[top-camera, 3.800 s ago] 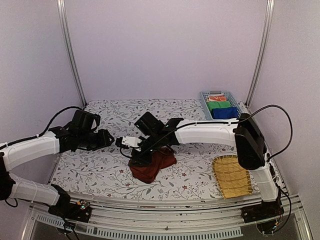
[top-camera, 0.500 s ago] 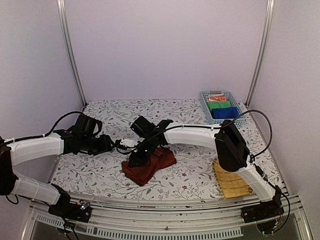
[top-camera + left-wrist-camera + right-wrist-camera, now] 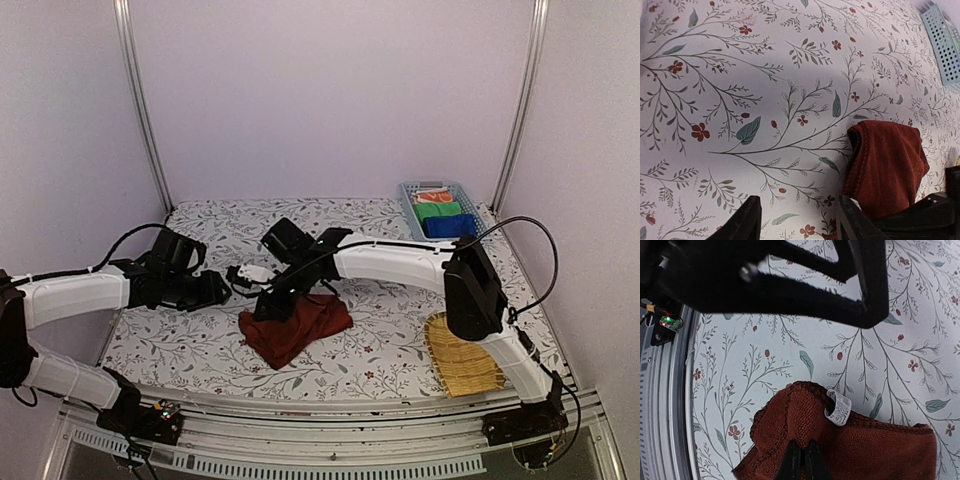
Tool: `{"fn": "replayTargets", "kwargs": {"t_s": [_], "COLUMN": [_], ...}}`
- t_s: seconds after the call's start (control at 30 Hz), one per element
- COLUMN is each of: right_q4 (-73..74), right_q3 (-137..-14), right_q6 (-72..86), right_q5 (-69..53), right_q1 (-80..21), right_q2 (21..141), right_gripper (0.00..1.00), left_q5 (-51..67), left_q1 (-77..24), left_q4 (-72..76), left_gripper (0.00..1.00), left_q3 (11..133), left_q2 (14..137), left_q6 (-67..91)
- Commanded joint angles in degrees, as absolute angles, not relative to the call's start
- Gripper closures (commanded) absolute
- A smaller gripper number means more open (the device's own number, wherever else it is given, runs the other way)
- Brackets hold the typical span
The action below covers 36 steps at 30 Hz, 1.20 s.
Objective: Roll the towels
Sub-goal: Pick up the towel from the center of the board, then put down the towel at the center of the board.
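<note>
Hidden / unclear:
- Top view: the right arm's wrist covers the far-left edge of the brown towel (image 3: 297, 328).
- Right wrist view: the towel runs off the bottom edge. A dark, blurred shape across the top is the left gripper.
- Left wrist view: the towel's near end is cut off behind black hardware at the lower right.
- Blue towel (image 3: 450, 226): only its top shows above the basket (image 3: 410, 205) wall. It looks bundled.

Positions:
- The brown towel lies folded in a loose heap at mid-table, toward the near side. A white tag (image 3: 838, 408) sticks up at its edge.
- The right gripper (image 3: 801, 454) is on the towel's left end, fingers closed tip to tip and pinching the pile.
- The left gripper (image 3: 799, 216) is just left of the towel, not touching it. Its fingers are spread over bare floral table (image 3: 740, 90) with nothing between them.
- The blue towel sits in the near end of the basket at the far right, well apart from both grippers. A green cloth (image 3: 437, 210) is beside it and an orange-red cloth (image 3: 432, 197) lies beyond.
- A wicker tray (image 3: 462, 355) is at the near right, apart from the brown towel.
</note>
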<state>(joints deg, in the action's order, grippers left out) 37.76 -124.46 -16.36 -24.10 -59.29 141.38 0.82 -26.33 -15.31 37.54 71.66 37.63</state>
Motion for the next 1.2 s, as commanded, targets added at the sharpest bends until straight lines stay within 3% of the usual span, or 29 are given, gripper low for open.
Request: {"fn": "replayTargets", "kwargs": {"t_s": [0.0,0.1,0.27,0.37,0.47,0.6,0.7,0.77,0.9,1.17], "right_q4": [38.2,38.0,33.9,36.0,42.0,41.9,39.3,38.1,34.7,37.0], "right_q3": [-125.6,-125.7,-129.4,-133.2,-127.5,-104.6,-89.0,-82.8,-77.4,-76.6], "right_q6": [-18.3,-20.4,-18.8,-19.9,-27.6,-37.8,-41.1,-41.8,-36.0,-28.5], "right_q5": [-25.2,-29.3,-48.8,-53.7,-53.0,-47.3,-44.8,-41.7,-37.6,-35.4], "right_q1": [-59.2,-58.5,-53.2,-50.8,-49.0,-46.2,-41.9,-39.1,-34.6,-38.2], "right_q2": [130.3,123.3,114.2,112.0,109.4,102.0,98.4,97.2,95.5,102.9], "right_gripper": [0.97,0.97,0.94,0.91,0.91,0.86,0.70,0.64,0.63,0.60], "left_q5": [1.3,1.0,1.0,1.5,3.3,4.4,4.6,5.8,11.5,27.0], "left_q1": [-26.0,-26.0,-26.0,-26.0,-26.0,-26.1,-26.1,-26.1,-27.0,-37.0], "left_q4": [-14.3,-14.8,-14.3,-14.3,-14.2,-14.0,-13.4,-13.1,-12.0,-15.2], "left_gripper": [0.47,0.47,0.47,0.47,0.47,0.47,0.47,0.47,0.50,0.56], "left_q3": [37.8,38.1,38.0,38.4,38.8,38.2,37.4,37.4,37.5,39.9], "left_q2": [72.3,72.1,70.7,70.4,69.9,68.6,68.3,68.8,70.2,74.3], "left_q6": [35.9,35.5,35.6,36.1,36.2,35.2,34.8,34.6,32.3,27.1]}}
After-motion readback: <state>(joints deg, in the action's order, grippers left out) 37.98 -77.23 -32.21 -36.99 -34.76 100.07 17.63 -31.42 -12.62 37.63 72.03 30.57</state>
